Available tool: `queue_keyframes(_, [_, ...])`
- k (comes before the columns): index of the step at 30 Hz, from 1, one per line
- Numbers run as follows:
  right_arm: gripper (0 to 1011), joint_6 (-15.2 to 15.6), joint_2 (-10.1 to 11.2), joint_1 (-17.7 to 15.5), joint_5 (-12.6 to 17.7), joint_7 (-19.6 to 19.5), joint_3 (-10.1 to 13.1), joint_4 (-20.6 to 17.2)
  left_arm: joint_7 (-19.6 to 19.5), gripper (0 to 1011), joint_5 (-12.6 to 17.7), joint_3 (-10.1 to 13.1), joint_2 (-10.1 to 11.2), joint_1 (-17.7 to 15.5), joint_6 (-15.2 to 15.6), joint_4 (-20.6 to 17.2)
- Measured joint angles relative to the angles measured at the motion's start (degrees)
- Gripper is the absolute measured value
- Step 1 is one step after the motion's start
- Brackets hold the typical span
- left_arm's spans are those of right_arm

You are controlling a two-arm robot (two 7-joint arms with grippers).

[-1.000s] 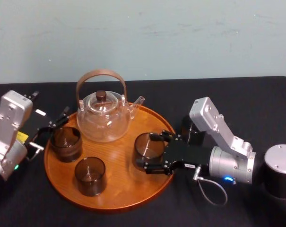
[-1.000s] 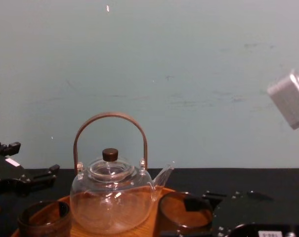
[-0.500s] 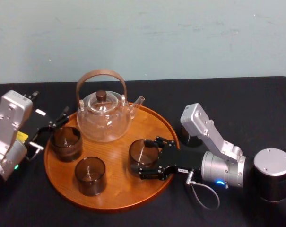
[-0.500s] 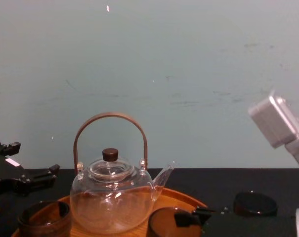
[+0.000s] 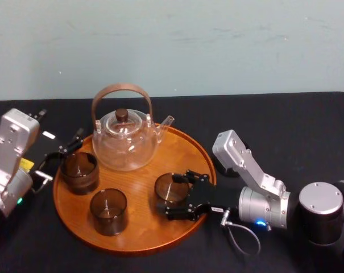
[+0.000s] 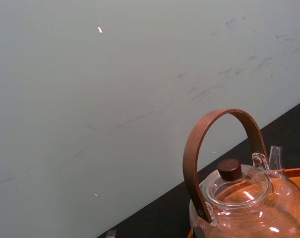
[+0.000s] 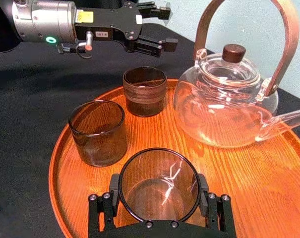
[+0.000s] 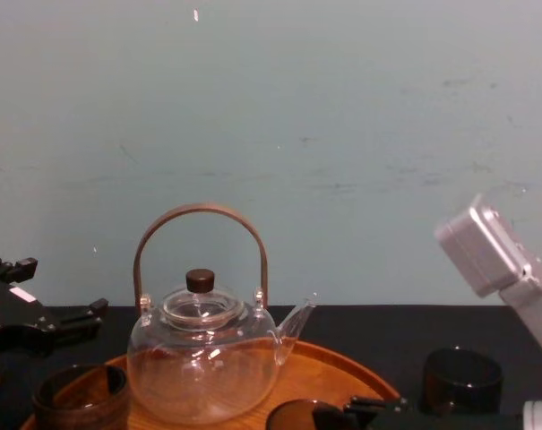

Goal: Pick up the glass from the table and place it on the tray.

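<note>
A smoky brown glass [image 5: 172, 189] sits between the fingers of my right gripper [image 5: 178, 200], which is shut on the glass. It hangs low over the right part of the round wooden tray [image 5: 139, 242]; whether its base touches the wood I cannot tell. From the right wrist view the glass [image 7: 158, 184] is seen from above, a black finger [image 7: 101, 210] on each side. In the chest view its rim [image 8: 293, 415] shows at the bottom edge. My left gripper [image 5: 66, 149] is parked open by the tray's left rim, above the black table [image 5: 285, 125].
On the tray stand a clear glass teapot [image 5: 124, 142] with a wooden handle at the back, and two more brown glasses, one left [image 5: 79, 172] and one front [image 5: 108, 211]. Another dark glass [image 8: 461, 379] stands on the table behind my right arm.
My right gripper has carried the glass down and slightly toward the tray's front, from above the right rim to low over the wood. The left arm has not moved.
</note>
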Motion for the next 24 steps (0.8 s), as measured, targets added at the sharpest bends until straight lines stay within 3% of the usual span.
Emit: queue_keyframes(24, [908,-0.11,-0.33,0.13,-1.01,-0.12,-0.43,1.10,0.00,1001,0.00,0.00,0.00,0.00,0.00,0.00])
